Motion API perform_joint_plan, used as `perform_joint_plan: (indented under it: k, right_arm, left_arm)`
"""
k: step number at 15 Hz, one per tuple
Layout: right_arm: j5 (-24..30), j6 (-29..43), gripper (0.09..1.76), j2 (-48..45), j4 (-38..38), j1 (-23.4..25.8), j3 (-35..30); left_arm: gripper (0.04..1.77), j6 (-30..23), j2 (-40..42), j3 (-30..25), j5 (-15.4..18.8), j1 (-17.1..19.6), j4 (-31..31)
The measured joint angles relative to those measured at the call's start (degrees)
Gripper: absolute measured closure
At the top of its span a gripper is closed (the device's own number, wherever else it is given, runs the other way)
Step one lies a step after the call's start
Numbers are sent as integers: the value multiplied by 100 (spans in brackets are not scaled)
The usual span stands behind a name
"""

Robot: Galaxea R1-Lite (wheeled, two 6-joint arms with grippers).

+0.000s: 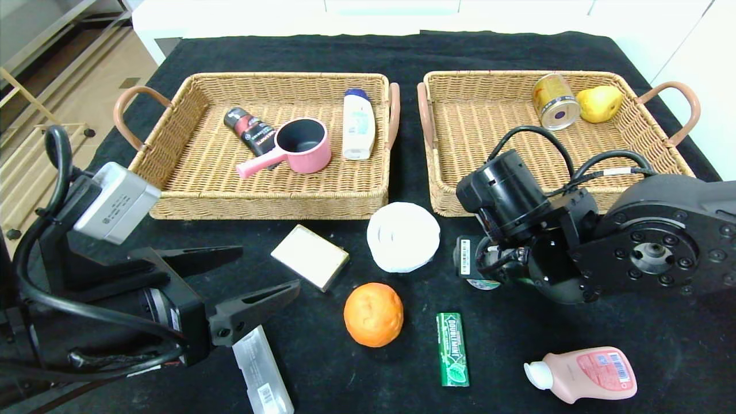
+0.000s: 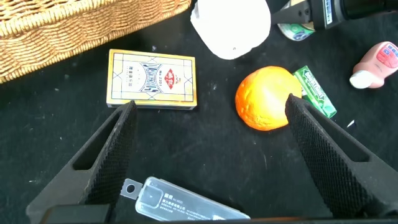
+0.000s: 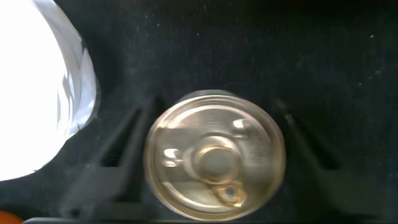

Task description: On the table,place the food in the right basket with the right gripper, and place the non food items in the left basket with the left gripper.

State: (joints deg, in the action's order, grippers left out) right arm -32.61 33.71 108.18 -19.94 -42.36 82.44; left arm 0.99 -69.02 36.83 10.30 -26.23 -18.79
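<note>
a: where is the right gripper point(image 1: 489, 265)?
b: down over the small tin point(image 3: 214, 163), by the white tub point(image 1: 402, 236). a finger on each side, not pinching yet.
a: and the left gripper point(image 1: 259, 275)?
b: wide open, holding nothing, near the orange point(image 1: 373, 314).

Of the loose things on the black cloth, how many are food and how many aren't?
Food: 3 (orange, tin, gum)
Non-food: 4 (tub, box, case, pink bottle)
Total: 7
</note>
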Motion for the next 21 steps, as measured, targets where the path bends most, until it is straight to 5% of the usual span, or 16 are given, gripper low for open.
perform_joint_plan:
  k: [21]
  right_arm:
    - [28, 55, 64, -499, -119, -195, -149]
  left_arm:
    - [9, 30, -7, -32, 0, -2, 0]
